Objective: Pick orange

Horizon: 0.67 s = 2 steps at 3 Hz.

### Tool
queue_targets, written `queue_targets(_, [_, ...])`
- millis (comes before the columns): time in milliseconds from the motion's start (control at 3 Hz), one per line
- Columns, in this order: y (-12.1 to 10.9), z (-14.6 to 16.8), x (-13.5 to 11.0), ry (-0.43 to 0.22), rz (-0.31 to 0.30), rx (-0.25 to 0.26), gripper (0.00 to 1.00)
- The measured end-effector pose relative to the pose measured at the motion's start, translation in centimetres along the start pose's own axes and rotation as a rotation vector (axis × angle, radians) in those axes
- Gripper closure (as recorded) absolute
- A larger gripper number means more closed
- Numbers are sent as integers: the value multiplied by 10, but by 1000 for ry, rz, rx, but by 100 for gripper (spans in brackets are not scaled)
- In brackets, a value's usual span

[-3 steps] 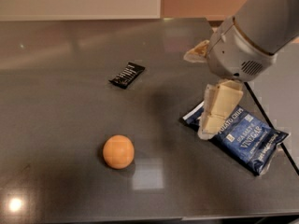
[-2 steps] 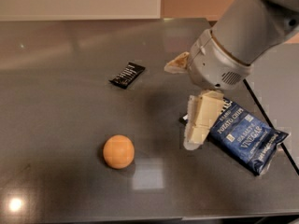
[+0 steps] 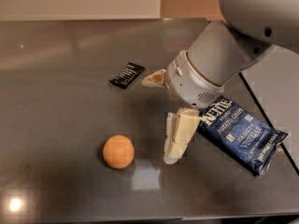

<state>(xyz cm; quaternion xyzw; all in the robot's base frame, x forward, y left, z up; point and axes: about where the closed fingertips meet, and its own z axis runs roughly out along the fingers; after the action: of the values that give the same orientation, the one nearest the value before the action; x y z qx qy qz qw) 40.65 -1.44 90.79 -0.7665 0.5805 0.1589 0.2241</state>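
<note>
The orange [image 3: 118, 151] is a small round fruit lying on the dark grey table [image 3: 56, 125], front left of centre. My gripper [image 3: 157, 120] hangs just right of it, a little above the table, with its two cream fingers spread wide apart: one fingertip [image 3: 152, 80] points left near the black packet, the other [image 3: 175, 141] points down close to the orange's right side. The gripper is open and holds nothing. It is not touching the orange.
A blue chip bag [image 3: 240, 133] lies flat to the right of the gripper, partly under the arm. A small black snack packet [image 3: 126, 74] lies behind the orange. The table's front edge runs along the bottom; a seam runs down the right side.
The arm has moved left and down, away from above the chip bag and towards the orange. The orange, bag and packet have not moved.
</note>
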Motion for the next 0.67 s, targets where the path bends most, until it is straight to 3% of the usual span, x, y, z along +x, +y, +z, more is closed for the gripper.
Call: queue_targets(667, [0,39,-12,-27,-47,-34,0])
